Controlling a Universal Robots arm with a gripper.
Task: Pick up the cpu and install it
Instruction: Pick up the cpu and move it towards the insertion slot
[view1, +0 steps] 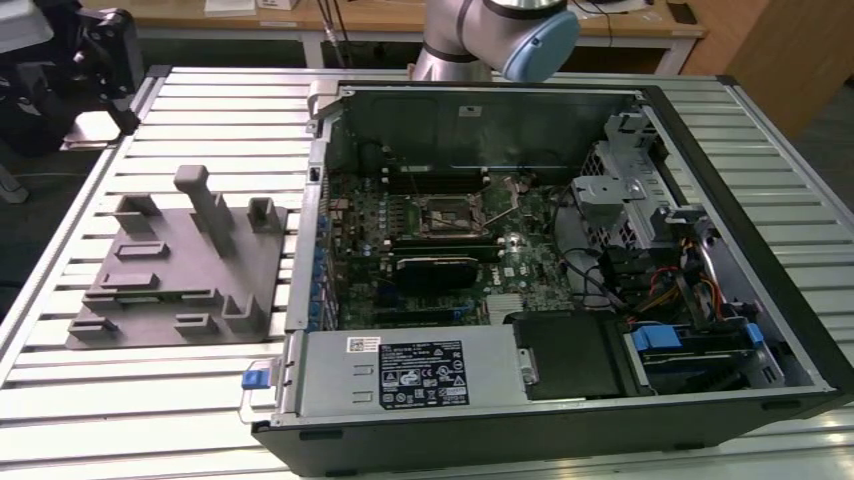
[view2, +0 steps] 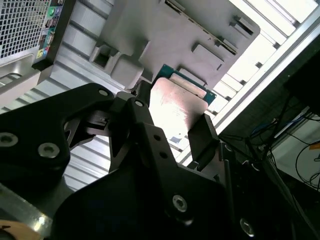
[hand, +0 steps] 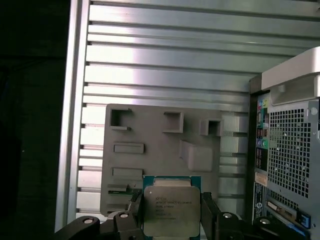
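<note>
The cpu (hand: 171, 209), a small square chip with a pale metal top on a green board, is clamped between the black fingers of my gripper (hand: 172, 222). It hangs high above the grey tray (hand: 160, 150). In the second wrist view the cpu (view2: 177, 105) shows its shiny face, with one finger (view2: 202, 137) against its edge and the tray (view2: 165, 35) beyond. In the exterior view the tray (view1: 187, 260) lies at the left of the open computer case (view1: 534, 260). The motherboard's cpu socket (view1: 447, 212) sits in the case's middle with its latch raised.
The arm (view1: 494, 40) stands behind the case. The tray has upright posts (view1: 207, 205). A slatted aluminium table (view1: 134, 400) carries everything. The case's rear panel (hand: 290, 150) lies beside the tray. A power supply (view1: 400, 372) and drive bays (view1: 694, 340) fill the case's near side.
</note>
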